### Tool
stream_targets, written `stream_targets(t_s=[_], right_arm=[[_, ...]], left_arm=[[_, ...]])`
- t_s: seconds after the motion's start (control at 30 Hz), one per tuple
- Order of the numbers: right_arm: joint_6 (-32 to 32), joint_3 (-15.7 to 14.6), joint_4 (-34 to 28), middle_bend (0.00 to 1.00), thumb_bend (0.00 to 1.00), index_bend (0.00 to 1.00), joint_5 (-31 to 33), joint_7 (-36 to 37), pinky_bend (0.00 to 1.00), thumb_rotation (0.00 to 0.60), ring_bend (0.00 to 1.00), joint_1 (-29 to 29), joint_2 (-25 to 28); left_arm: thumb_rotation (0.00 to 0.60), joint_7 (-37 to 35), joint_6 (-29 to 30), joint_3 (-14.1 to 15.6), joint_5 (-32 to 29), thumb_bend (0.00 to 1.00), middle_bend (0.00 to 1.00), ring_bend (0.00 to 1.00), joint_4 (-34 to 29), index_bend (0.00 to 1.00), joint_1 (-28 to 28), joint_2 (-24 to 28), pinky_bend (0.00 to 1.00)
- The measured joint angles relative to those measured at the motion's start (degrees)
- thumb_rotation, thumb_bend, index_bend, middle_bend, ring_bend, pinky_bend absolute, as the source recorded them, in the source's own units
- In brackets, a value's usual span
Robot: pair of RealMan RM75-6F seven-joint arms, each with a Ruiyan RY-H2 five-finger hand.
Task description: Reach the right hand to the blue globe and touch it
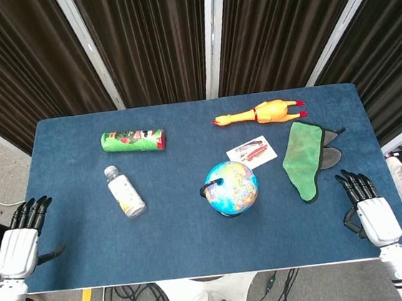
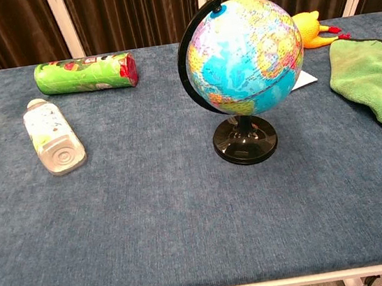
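Observation:
The blue globe [image 1: 232, 187] stands upright on its black base near the middle of the table; the chest view shows the globe [image 2: 245, 55] large and close, on a black stand. My right hand [image 1: 366, 205] hovers above the table's front right corner, fingers apart, holding nothing, well to the right of the globe. My left hand [image 1: 24, 234] hovers above the front left edge, fingers extended and empty. Neither hand appears in the chest view.
A green cloth [image 1: 304, 158] lies between the globe and my right hand. A rubber chicken [image 1: 262, 112] and a card [image 1: 252, 153] sit behind the globe. A white bottle [image 1: 125, 192] and a green can [image 1: 133, 140] lie at the left on the blue table [image 1: 175, 246].

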Motion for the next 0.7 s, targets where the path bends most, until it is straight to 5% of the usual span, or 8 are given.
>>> stream_targets(t_s=[0.7], right_arm=[[-3.58, -2.21, -5.74, 0.00, 0.99, 0.00, -6.17, 1.08, 0.00, 0.393, 0.00, 4.21, 0.71]], left_arm=[[0.600, -1.75, -0.51, 1.01, -0.62, 0.00, 0.05, 0.00, 2.48, 0.06, 0.76, -1.31, 0.08]])
